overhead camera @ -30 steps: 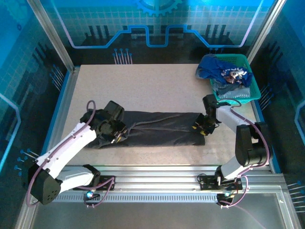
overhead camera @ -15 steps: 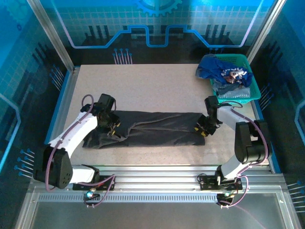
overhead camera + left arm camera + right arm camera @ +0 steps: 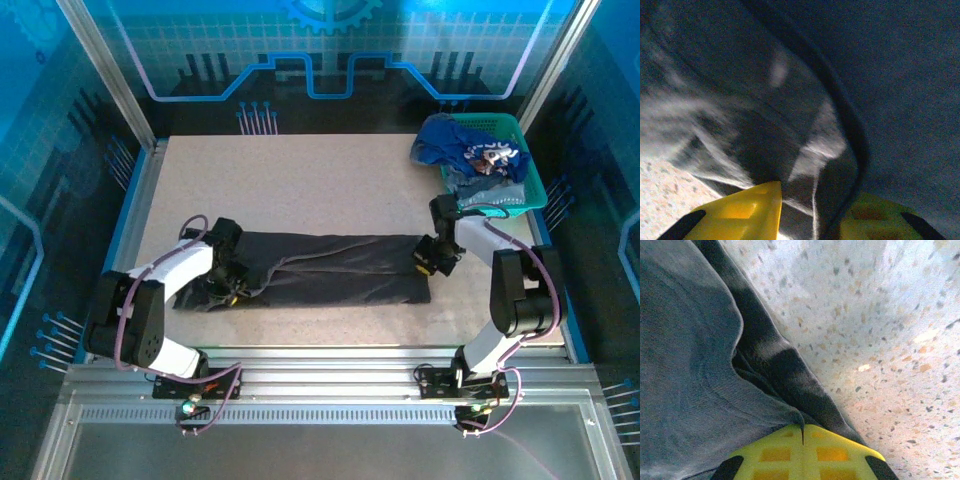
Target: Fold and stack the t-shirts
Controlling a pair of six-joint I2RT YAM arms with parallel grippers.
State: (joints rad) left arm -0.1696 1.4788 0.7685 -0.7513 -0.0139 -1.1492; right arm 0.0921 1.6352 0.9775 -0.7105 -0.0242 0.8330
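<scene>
Right wrist: we see right gripper [image 3: 802, 430] pinching charcoal trouser [image 3: 690, 370] edge, fingers [image 3: 775, 455] together; left gripper [image 3: 812, 202] straddles its fold, hold we cannot tell.

No legible txt anywhere. Blue shirt [image 3: 452, 150] in the basket [image 3: 536, 186] has pale print, too small and crumpled to read. Back wall [image 3: 200, 45] has a gear graphic and circuit-style lines, no letters or nos. Grey trousers look plain, no readable tag.
</scene>
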